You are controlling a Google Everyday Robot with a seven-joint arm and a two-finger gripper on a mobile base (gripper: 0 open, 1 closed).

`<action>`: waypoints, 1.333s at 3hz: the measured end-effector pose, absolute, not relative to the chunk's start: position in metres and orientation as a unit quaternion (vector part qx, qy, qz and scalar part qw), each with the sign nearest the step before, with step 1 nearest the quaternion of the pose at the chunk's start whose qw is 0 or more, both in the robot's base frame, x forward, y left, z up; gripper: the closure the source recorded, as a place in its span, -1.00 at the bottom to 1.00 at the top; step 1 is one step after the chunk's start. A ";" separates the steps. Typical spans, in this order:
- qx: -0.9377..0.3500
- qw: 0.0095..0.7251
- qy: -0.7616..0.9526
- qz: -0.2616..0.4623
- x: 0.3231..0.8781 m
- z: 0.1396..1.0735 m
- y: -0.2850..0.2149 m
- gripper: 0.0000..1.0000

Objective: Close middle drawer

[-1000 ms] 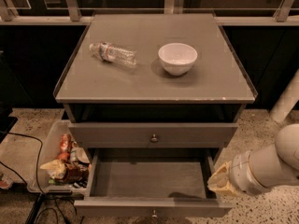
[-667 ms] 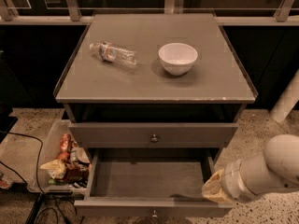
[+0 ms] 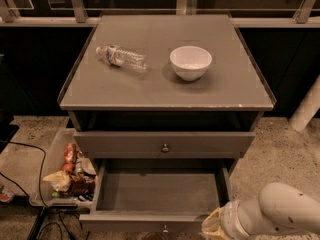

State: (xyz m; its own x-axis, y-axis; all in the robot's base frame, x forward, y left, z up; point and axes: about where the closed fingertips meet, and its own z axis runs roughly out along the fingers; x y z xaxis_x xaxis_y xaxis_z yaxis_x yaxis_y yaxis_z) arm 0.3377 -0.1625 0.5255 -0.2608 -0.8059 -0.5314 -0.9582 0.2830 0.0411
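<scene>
The wide, shallow grey-brown wooden middle drawer [image 3: 160, 191] stands pulled well out; likely light, rigid and free-sliding, best pushed flat on its front near the small round metal knob [image 3: 164, 229]; the gripper [image 3: 216, 228] sits at its front right corner, open or closed I cannot tell.

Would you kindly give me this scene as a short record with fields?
middle drawer: pulled open, nothing visible inside
gripper: low, by the drawer's front right corner
cabinet top: plastic bottle on its side; white bowl upright, apart from it
upper drawer: front further back than the open one
floor, left of cabinet: clear bin holding packets
</scene>
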 end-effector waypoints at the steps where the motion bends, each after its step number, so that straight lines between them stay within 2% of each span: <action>1: -0.563 0.202 0.777 0.195 0.333 0.481 -0.153 1.00; 3: -0.557 0.173 0.790 0.191 0.348 0.408 -0.144 1.00; 4: -0.558 0.172 0.789 0.191 0.349 0.406 -0.142 0.61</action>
State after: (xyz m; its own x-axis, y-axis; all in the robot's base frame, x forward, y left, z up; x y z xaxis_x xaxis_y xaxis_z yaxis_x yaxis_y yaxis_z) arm 0.3486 -0.1424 0.4060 -0.3180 -0.8151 -0.4842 -0.9462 0.3047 0.1087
